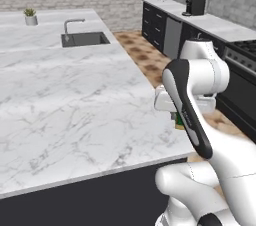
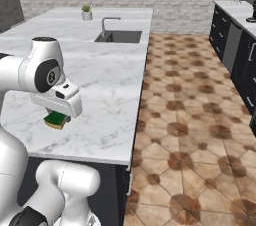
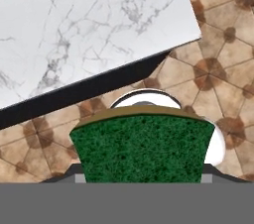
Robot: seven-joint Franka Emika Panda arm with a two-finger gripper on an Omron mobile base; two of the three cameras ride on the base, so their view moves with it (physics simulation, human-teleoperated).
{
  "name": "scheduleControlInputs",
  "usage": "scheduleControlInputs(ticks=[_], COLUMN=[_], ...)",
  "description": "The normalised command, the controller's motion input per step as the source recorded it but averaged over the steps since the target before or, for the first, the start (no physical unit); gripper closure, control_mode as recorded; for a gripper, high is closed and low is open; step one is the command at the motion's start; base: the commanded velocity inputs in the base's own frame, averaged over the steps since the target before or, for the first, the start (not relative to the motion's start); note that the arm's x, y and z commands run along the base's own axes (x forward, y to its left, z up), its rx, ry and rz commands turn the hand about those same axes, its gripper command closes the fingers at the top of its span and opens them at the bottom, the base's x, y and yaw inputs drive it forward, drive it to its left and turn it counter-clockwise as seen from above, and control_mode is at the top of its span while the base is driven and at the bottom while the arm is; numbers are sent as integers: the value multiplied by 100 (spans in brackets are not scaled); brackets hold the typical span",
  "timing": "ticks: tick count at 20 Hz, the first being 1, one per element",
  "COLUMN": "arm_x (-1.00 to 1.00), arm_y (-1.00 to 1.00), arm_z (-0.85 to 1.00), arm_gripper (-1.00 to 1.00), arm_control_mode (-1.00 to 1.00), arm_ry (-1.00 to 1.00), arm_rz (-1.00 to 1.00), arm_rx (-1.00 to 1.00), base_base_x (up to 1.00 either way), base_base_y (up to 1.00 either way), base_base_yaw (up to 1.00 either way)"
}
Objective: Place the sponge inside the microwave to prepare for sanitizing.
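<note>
You've got the sponge (image 2: 56, 119) clamped in the gripper (image 2: 57, 118), jaws closed on it, held over the floor just short of the near edge of the marble island (image 2: 110, 75). Farther back, sink (image 2: 119, 36) and small plant (image 2: 87, 12) by the far edge. No readable writing anywhere.

You have the sponge (image 2: 56, 119) held up in the gripper (image 2: 58, 118) over the floor in front of the island counter (image 2: 100, 80). The sink (image 2: 119, 36) sits in the counter's far part, with 1 potted plant (image 2: 87, 12) behind it. The tiled floor (image 2: 185, 120) lies right of the island, and cabinets (image 2: 232, 45) line its far right side.
</note>
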Motion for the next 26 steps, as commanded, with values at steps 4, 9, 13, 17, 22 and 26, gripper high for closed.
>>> scheduleControlInputs(ticks=[4,9,13,17,22,26], arm_x=[0,0,0,0,0,0], arm_y=[0,0,0,0,0,0], arm_z=[0,0,0,0,0,0], arm_gripper=[100,100,100,100,100,100], arm_control_mode=[100,100,100,100,100,100], arm_ry=[0,0,0,0,0,0], arm_rz=[0,0,0,0,0,0], arm_rx=[0,0,0,0,0,0], base_base_x=[-65,-23,-6,-1,13,35], base_base_y=[0,0,-1,0,-1,-2], base_base_yaw=[9,32,68,74,71,65])
